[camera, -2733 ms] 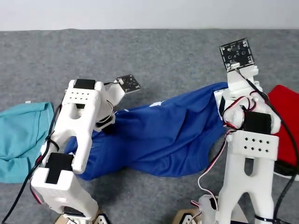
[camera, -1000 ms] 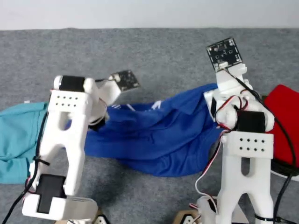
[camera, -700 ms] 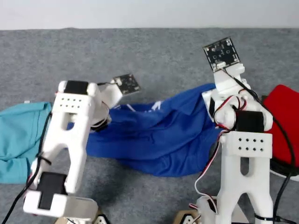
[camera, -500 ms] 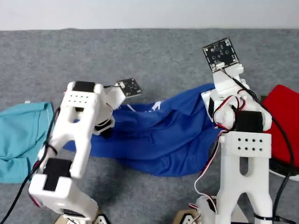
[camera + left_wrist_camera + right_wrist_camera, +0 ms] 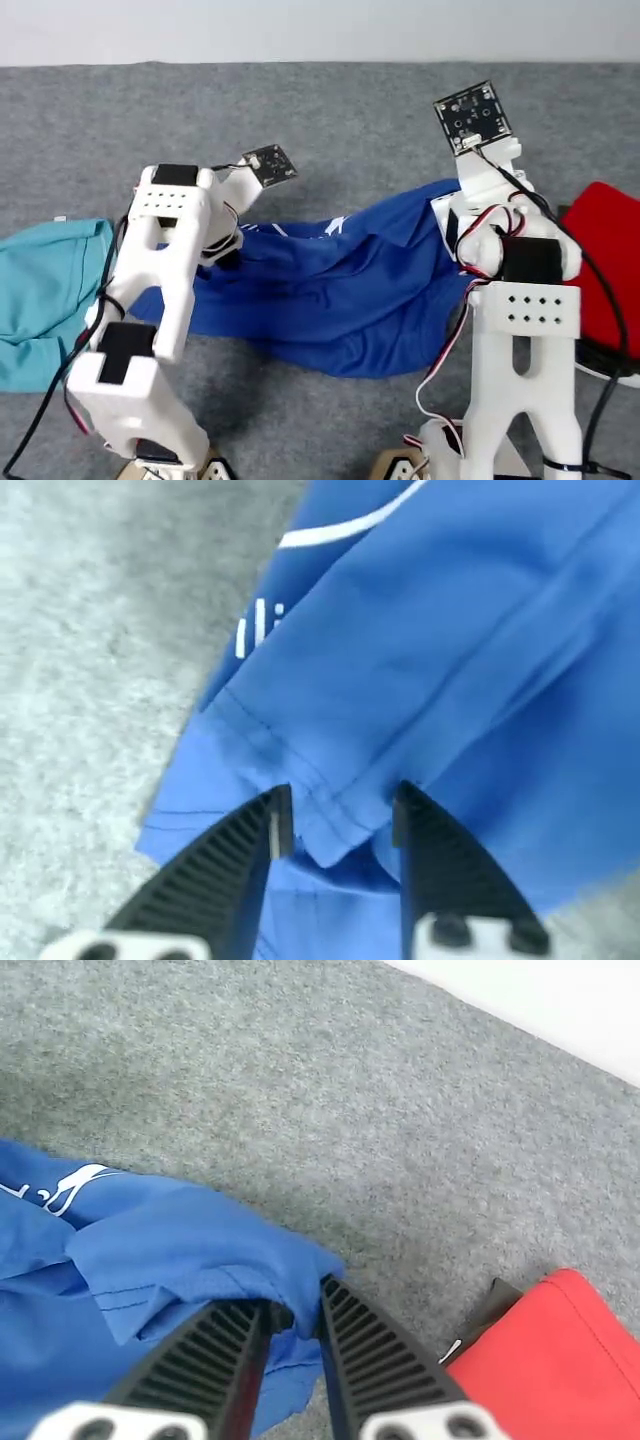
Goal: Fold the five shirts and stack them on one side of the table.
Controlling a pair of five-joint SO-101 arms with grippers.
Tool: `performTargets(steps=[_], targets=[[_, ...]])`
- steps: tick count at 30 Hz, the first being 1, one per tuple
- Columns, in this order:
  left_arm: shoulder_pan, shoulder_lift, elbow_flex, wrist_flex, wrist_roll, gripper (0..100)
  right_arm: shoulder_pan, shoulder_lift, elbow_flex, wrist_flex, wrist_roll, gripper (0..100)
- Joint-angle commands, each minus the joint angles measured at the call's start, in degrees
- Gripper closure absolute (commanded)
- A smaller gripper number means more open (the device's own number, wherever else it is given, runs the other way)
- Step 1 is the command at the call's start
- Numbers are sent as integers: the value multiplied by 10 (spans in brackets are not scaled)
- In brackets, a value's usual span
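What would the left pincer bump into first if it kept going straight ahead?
Probably the blue shirt: its hem lies right between the open tips of the left pincer, though the depth is hard to judge.

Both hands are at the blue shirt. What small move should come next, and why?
Probably close the left hand on the blue shirt: its fingers stand apart with the hemmed corner between them, while the right hand pinches the far edge. With both ends held, the shirt could be pulled flat.
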State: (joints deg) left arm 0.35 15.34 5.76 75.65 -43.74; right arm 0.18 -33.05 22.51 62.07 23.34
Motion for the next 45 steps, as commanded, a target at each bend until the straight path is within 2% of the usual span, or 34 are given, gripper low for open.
performTargets(steps=[1, 10, 15, 19, 24, 27, 30, 43, 45], targets=[[-10, 25, -31, -12, 4, 827, -2, -10, -33, 4, 4, 988], [-6, 96, -115, 37, 3, 840, -2, -9, -21, -2, 4, 988], [-5, 128, -149, 51, 3, 996, -2, -9, -7, -2, 4, 988], [-11, 128, -221, 121, -16, 995, -2, -12, -9, -10, 5, 988], [-13, 128, -421, 251, -13, 995, 0, -16, -25, -17, 5, 988], [-32, 106, -519, 250, 20, 995, 0, -16, -57, -17, 5, 988], [-38, 69, -566, 250, 27, 995, 0, -13, -96, -17, 5, 988], [-39, -48, -572, 249, 25, 993, 0, -10, -263, -20, 5, 988], [-39, -73, -566, 250, 25, 964, 0, -15, -274, -18, 5, 988]])
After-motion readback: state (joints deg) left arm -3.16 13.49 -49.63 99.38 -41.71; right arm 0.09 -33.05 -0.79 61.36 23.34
